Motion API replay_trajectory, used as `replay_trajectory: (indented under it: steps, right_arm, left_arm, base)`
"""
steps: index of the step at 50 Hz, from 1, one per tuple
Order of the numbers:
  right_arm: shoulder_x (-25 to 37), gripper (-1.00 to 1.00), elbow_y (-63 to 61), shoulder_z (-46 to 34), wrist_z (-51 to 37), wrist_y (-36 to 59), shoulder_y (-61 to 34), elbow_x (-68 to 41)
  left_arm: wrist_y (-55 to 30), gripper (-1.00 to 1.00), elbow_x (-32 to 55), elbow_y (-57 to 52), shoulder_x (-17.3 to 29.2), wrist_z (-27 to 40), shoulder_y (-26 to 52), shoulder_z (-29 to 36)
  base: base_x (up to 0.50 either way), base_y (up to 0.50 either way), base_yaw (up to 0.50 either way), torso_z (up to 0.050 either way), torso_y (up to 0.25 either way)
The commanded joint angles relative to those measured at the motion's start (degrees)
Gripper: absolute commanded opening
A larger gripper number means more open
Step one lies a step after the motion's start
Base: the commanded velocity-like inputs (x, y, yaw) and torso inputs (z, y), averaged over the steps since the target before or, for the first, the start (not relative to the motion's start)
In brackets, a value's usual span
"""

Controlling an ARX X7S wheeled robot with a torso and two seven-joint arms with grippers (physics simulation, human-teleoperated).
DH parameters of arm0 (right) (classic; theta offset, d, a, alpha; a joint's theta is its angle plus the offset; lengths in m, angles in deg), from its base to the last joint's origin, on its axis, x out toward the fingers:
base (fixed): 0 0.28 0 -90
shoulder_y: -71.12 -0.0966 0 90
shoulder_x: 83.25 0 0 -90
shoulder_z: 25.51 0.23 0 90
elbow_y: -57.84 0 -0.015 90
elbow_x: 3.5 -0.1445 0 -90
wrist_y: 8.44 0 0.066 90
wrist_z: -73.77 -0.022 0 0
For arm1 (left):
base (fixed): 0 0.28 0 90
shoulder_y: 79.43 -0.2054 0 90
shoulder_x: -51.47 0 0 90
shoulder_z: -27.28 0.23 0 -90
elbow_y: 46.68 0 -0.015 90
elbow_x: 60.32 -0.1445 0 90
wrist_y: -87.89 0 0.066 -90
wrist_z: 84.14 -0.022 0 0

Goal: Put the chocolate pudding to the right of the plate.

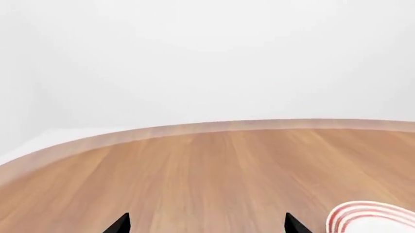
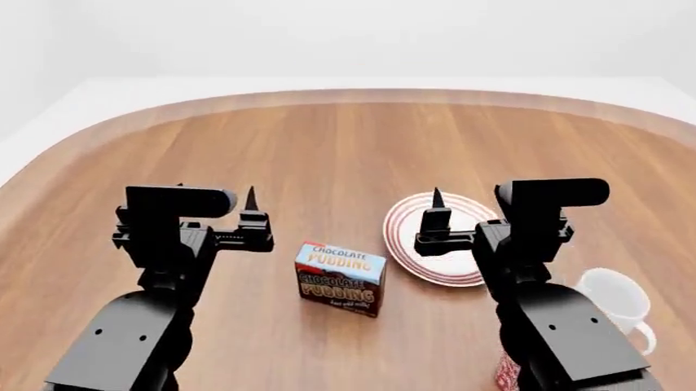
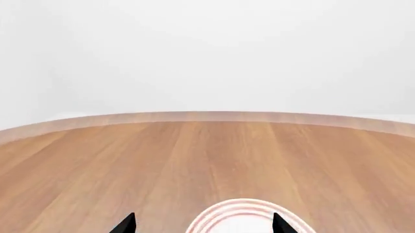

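The chocolate pudding (image 2: 339, 278), a brown carton with a light blue top, stands on the wooden table between my two arms, near the front. The white plate with red rings (image 2: 419, 259) lies just to its right; it also shows in the left wrist view (image 1: 372, 216) and the right wrist view (image 3: 243, 213). My left gripper (image 2: 215, 204) is open and empty, left of the pudding and a little beyond it; its fingertips (image 1: 120, 224) hang over bare wood. My right gripper (image 2: 473, 204) is open and empty above the plate, and its fingertips (image 3: 126, 224) frame the plate's rim.
A plain white mug (image 2: 614, 297) stands right of the plate, beside my right arm. A sliver of a red patterned mug (image 2: 506, 375) shows at the bottom edge. The table's rounded far edge (image 2: 326, 96) curves across the back, with white floor beyond.
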Motion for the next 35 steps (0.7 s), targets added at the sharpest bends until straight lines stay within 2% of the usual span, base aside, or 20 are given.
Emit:
replay_trajectory:
  steps: [1, 35]
  right_arm:
    - [0.3, 1.00, 0.1, -0.1, -0.2, 0.6, -0.5, -0.6]
    - [0.8, 1.00, 1.8, -0.8, -0.5, -0.2, -0.6, -1.8]
  left_arm:
    - [0.3, 1.00, 0.6, 0.3, 0.4, 0.1, 0.0, -0.2]
    - [1.0, 1.00, 1.2, 0.9, 1.2, 1.1, 0.1, 0.3]
  base:
    - [0.50, 0.00, 0.00, 0.000, 0.000]
    - [0.50, 0.00, 0.00, 0.000, 0.001]
